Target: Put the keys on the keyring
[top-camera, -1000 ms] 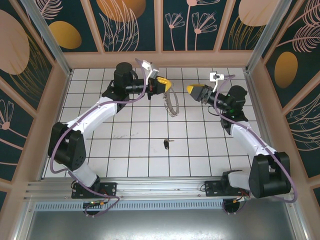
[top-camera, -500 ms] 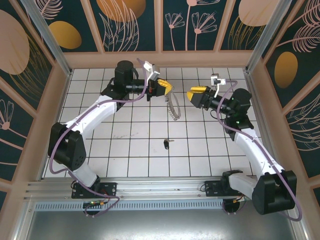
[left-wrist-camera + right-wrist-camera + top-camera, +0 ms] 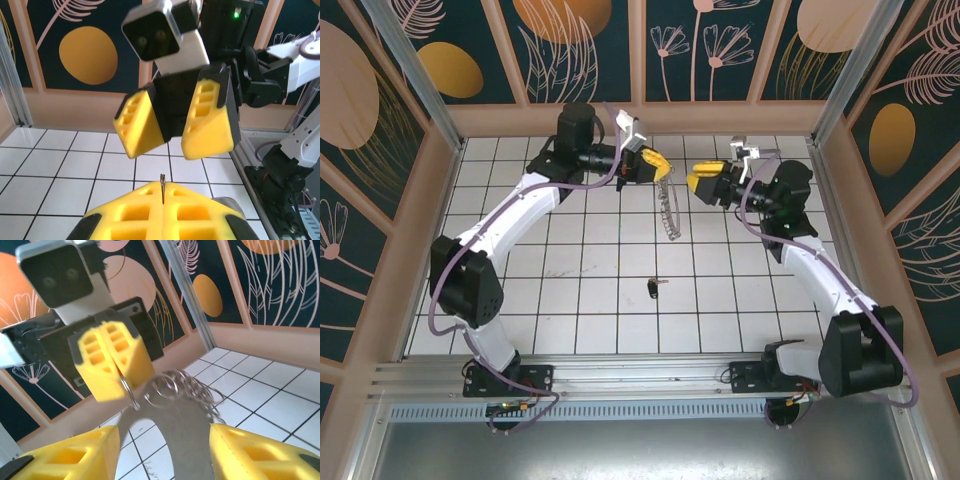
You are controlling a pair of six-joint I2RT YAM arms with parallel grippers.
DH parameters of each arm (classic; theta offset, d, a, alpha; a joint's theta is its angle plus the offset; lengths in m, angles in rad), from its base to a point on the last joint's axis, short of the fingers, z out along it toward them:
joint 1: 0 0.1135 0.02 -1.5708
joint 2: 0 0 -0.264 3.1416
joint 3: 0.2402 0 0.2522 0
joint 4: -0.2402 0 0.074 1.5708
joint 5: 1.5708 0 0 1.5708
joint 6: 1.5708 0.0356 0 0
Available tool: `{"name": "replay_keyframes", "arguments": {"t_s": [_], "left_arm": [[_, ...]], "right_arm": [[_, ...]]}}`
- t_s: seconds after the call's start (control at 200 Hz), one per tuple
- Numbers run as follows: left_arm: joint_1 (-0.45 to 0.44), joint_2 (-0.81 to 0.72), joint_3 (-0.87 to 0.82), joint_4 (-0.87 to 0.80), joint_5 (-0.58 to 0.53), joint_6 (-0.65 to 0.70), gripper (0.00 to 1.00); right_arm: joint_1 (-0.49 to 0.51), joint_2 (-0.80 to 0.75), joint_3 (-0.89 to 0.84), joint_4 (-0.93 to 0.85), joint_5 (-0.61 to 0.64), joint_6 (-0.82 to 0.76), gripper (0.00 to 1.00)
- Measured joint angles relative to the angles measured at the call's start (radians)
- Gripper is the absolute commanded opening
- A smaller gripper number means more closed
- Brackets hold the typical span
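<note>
1 key (image 3: 653,289). 1 keyring (image 3: 668,215), a chain-link loop. 2 grippers: left gripper (image 3: 655,165), right gripper (image 3: 696,182). 2 robot arms: left arm (image 3: 505,215), right arm (image 3: 817,272). 1 tiled table (image 3: 570,310).

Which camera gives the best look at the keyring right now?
Right wrist: the keyring hangs close up from the shut left pincer, its links visible. Top external shows it whole but small; left wrist catches a thin wire sliver between the pincer's fingers.

My left arm (image 3: 515,212) and right arm (image 3: 815,272) have white links and black joints, and I see a purple cable (image 3: 431,300) along each. The fingers (image 3: 207,120) are yellow, with rectangular hollows.
</note>
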Motion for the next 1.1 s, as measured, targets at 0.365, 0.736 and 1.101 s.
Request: {"name": "replay_keyframes", "arguments": {"t_s": [0.365,0.736,1.101], "left_arm": [[0.042,0.098,0.090,-0.071,0.066,0.062,0.00],[0.044,0.114,0.124,-0.078,0.141,0.096,0.00],[0.044,0.125,0.124,-0.079,0.163,0.095,0.00]], "right_arm": [[0.006,0.143,0.051,0.082,-0.079,-0.060,0.42],[0.025,0.228,0.101,0.116,-0.133,-0.060,0.37],[0.035,0.221,0.103,0.136,-0.142,-0.057,0.35]]}}
